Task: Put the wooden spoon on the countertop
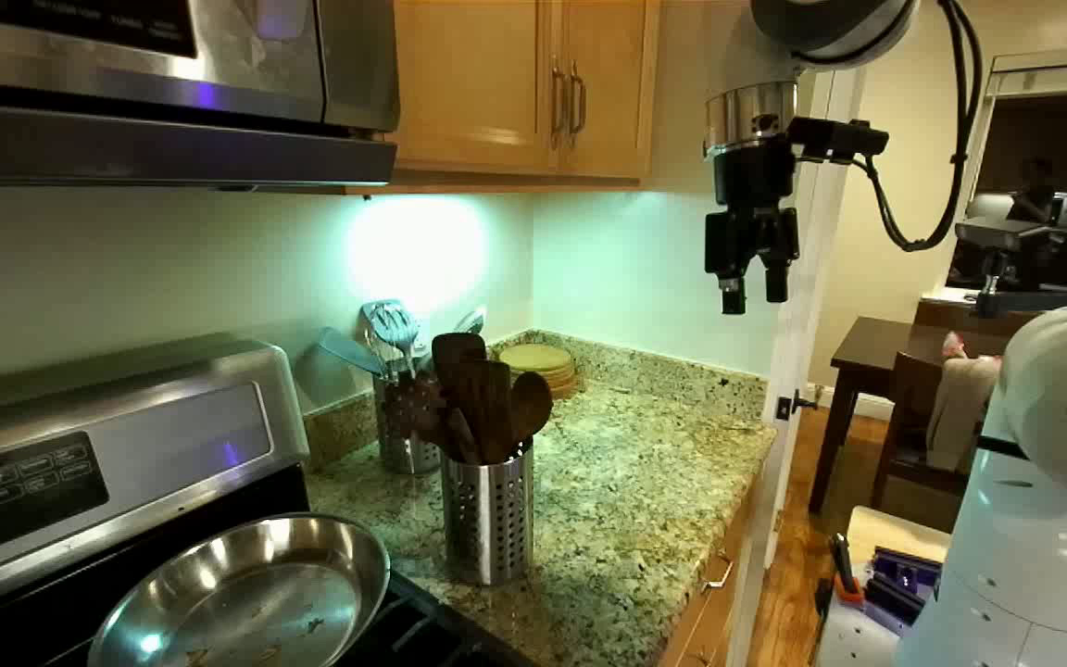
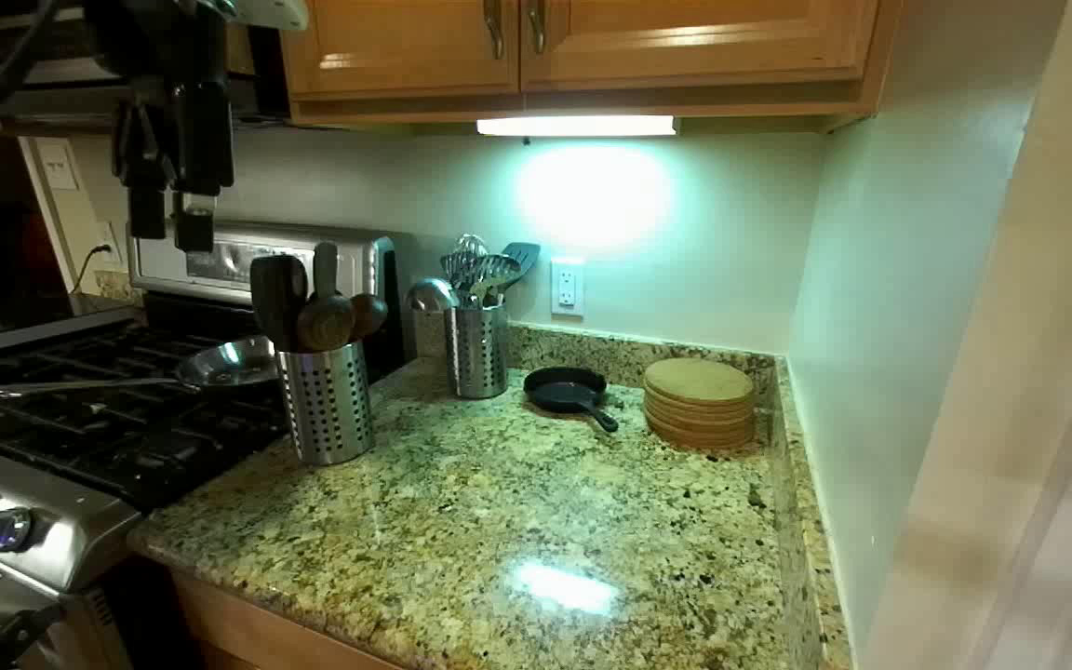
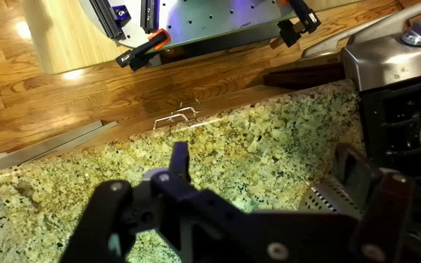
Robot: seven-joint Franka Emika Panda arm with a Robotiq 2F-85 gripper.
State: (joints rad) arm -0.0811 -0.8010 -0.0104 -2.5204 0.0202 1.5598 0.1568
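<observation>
Nearest of all in the wrist view is my own tool (image 3: 263, 160), jaws standing well apart with nothing between them, hanging high over the speckled table (image 3: 239, 142). In both exterior views a perforated steel canister (image 1: 487, 523) stands upright on it, beside the stove (image 2: 108, 447), packed with brown utensils (image 1: 494, 408). Which of these is the wooden spoon I can't say for certain; my best guess is the round-bowled utensil (image 1: 532, 405) at the side of the bunch, and I see no spoon lying on the table. By my reckoning the pick is yet to be made, and there I expect trouble. Heads overlap and the lower ends are hidden in the canister, so a careless descent could pinch two pieces or push the bunch aside. In the wrist view one jaw covers part of the canister, which could make me misjudge its place and knock the rim. If I pull sideways before the spoon's end clears, the canister could tip toward the stove and the steel pan (image 1: 265, 584). A hold on a curved bowl might let the spoon twist, and released too high it could bounce over the rounded edge.
</observation>
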